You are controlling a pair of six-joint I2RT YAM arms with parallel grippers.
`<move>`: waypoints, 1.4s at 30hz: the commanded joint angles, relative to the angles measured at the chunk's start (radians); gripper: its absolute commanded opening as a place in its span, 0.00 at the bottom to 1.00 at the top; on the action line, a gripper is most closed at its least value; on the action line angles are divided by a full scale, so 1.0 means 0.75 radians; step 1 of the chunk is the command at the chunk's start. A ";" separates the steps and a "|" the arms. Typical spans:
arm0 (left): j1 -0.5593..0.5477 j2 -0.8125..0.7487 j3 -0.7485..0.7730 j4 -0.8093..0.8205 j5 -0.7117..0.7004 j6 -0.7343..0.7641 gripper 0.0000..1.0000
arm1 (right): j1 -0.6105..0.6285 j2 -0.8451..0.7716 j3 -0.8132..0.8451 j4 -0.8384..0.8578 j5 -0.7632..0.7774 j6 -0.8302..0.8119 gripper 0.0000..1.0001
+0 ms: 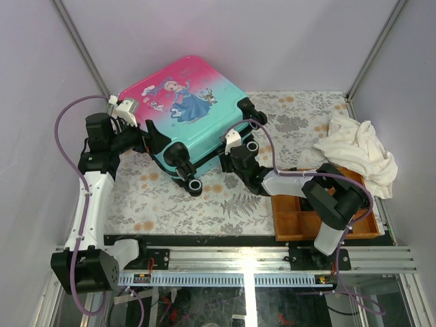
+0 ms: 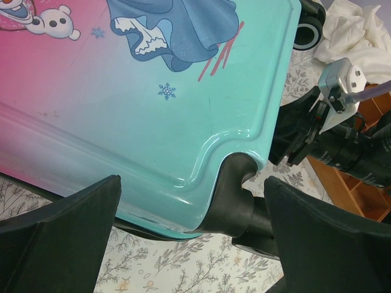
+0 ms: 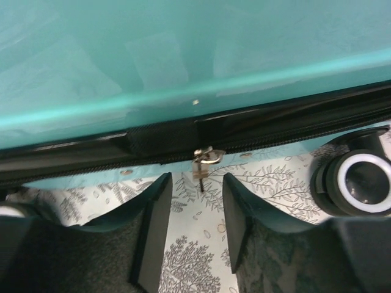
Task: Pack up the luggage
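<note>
**Both claws at the shut suitcase, R one lined up on the zip**

Luggage lies flat & shut on the floral table, back-centre. Princess print faces up, pink end far-left, teal end toward the arms. Black wheels stick out on its near-right side.

R claw is low at that side, nosed up to the black zip seam under the teal shell. Jaws are abt halfway in, w/ a narrow gap btwn them. The metal zip pull hangs right at the mouth of that gap, btwn the two tips. No firm pinch shows; can't tell if either pad touches it. A white-ringed wheel sits just off to the side in the wrist view.

L claw is at the case's near-left edge, spread fully wide, nothing in it. Its wrist view looks past both fingers onto the teal corner and a black moulded fitting there. Contact w/ the shell: can't tell.

White cloth is heaped at the table's right, draped over the far end of the wooden compartment tray. The tray sits near-right, under the R arm.
</note>
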 commanded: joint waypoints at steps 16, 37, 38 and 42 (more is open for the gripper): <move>0.010 0.051 0.085 -0.077 0.123 0.197 0.94 | -0.070 -0.112 -0.048 0.215 -0.071 -0.114 0.00; -0.085 0.053 0.195 -0.351 0.051 0.574 0.91 | -0.108 -0.126 -0.128 0.243 -0.224 0.000 0.70; -0.092 0.050 0.189 -0.342 0.047 0.563 0.91 | -0.092 -0.125 -0.121 0.251 -0.172 -0.004 0.70; -0.119 0.045 0.169 -0.305 0.040 0.519 0.91 | -0.035 -0.066 -0.075 0.285 -0.019 -0.020 0.66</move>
